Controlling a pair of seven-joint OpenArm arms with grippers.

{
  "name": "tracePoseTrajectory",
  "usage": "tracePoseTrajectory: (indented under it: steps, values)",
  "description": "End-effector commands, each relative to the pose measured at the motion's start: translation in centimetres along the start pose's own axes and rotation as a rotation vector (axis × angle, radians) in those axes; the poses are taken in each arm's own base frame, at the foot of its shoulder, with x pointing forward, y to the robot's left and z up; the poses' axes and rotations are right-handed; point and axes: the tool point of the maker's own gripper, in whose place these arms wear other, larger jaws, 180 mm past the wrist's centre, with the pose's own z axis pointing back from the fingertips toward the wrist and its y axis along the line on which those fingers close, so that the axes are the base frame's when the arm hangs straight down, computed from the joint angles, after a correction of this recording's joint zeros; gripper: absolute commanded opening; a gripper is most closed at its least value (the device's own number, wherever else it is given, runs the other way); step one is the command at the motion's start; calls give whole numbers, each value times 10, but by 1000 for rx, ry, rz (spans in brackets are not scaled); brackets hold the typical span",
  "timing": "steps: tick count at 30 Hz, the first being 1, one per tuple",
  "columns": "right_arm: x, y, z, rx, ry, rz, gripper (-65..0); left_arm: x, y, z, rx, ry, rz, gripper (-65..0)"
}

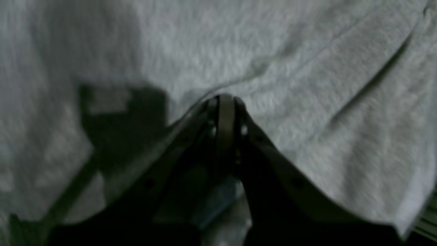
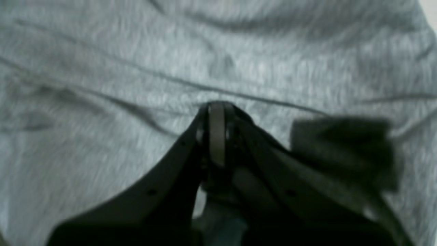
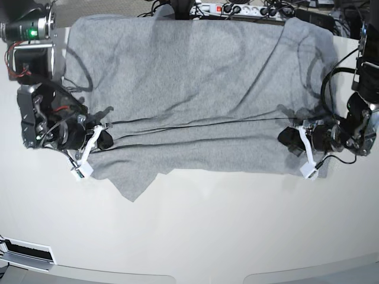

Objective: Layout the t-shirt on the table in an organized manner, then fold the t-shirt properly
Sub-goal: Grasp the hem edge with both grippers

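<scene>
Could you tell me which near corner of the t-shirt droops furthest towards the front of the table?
The near corner of the t-shirt by the right gripper hangs in a point; the hem near the left gripper runs straight.

Both wrist views are dim and soft. In the left wrist view the shirt (image 1: 307,85) shows a smeared weave, the dark left gripper (image 1: 225,99) is out of focus, and a blocky shadow lies on the cloth to its left. The right wrist view is blurred the same way, with streaked grey folds; the right gripper (image 2: 216,106) is nearly black, and a fuzzy dark shadow lies on the cloth to its right. The base view is brighter and sharper. The table (image 3: 195,231) is evenly lit and off-white, with soft sheen and no hard glare. Faint curved shadows cross the shirt's far part. Straight edges bow slightly toward the corners.
</scene>
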Motion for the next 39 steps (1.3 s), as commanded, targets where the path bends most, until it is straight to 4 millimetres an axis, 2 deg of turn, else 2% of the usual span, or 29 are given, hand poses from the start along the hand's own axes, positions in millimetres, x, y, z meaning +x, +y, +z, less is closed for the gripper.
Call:
tracePoseTrajectory:
  steps: [1, 4, 9, 14, 17, 19, 20, 23, 25, 26, 30, 36, 39]
  values:
    - [11, -5, 2, -25, -15, 35, -650, -9, 10, -3, 74, 49, -39, -650]
    - [26, -16, -2, -119, -68, 47, -650, 4, 22, -13, 197, 1, -145, -650]
    - [59, -31, 1, -235, -106, 56, -650, 55, 39, -8, 334, -143, -241, -650]
    - [102, -66, 23, -415, -154, 51, -650, 107, 69, 20, 484, -227, -282, -650]
    - [131, -78, 37, -473, -194, 33, -650, 145, 78, 39, 520, -282, -299, -650]
    - [151, -75, 43, -450, -216, 21, -650, 167, 75, 47, 493, -307, -285, -650]
    - [160, -67, 43, -393, -221, 29, -650, 176, 69, 49, 449, -307, -278, -650]
    - [182, -25, 45, -141, -210, 108, -650, 194, 38, 52, 242, -253, -241, -650]
    - [184, -4, 49, -9, -187, 116, -650, 193, 8, 53, 74, -181, -217, -650]
    - [180, 1, 50, 31, -165, 88, -650, 188, 0, 53, 31, -137, -178, -650]
    - [152, 19, 47, 150, -67, 16, -650, 150, -29, 49, -129, 34, -77, -650]
    - [104, 34, 37, 196, 0, -5, -650, 95, -54, 33, -228, 165, -45, -650]
    - [73, 46, 35, 199, 24, 12, -650, 65, -62, 25, -250, 209, -38, -650]
